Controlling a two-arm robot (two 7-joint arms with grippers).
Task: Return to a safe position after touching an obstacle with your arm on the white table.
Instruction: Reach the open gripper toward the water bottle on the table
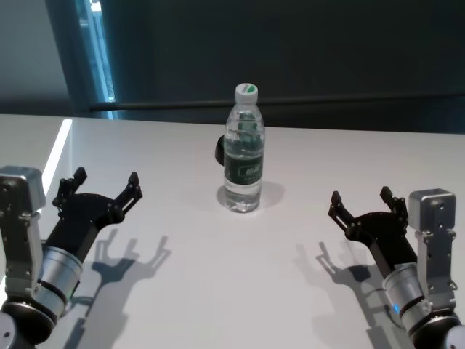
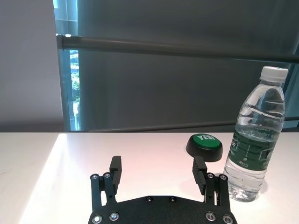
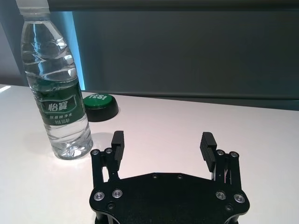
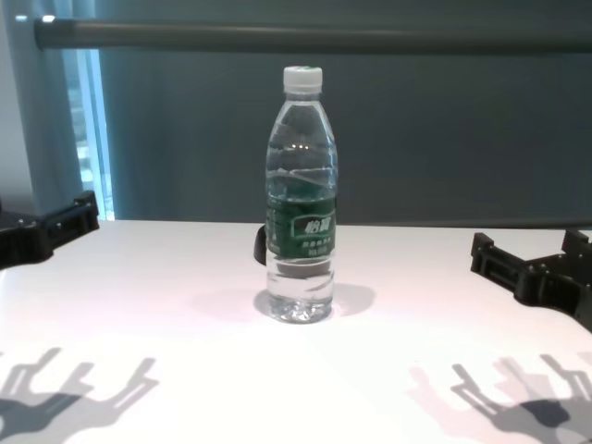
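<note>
The obstacle, a clear water bottle (image 1: 243,149) with a white cap and dark green label, stands upright mid-table on the white table (image 1: 218,291). It also shows in the chest view (image 4: 301,199), the left wrist view (image 2: 254,140) and the right wrist view (image 3: 56,88). My left gripper (image 1: 105,183) hovers open at the near left, well apart from the bottle, nothing between its fingers (image 2: 115,169). At the near right my right gripper (image 1: 361,198) is open too, empty, with its fingers (image 3: 207,144) clear of the bottle.
A black-based green push button (image 2: 204,146) marked YES sits just behind the bottle, also seen in the right wrist view (image 3: 99,105). A dark rail (image 4: 314,35) and dark wall run behind the table's far edge. A bright window strip (image 1: 94,51) lies at back left.
</note>
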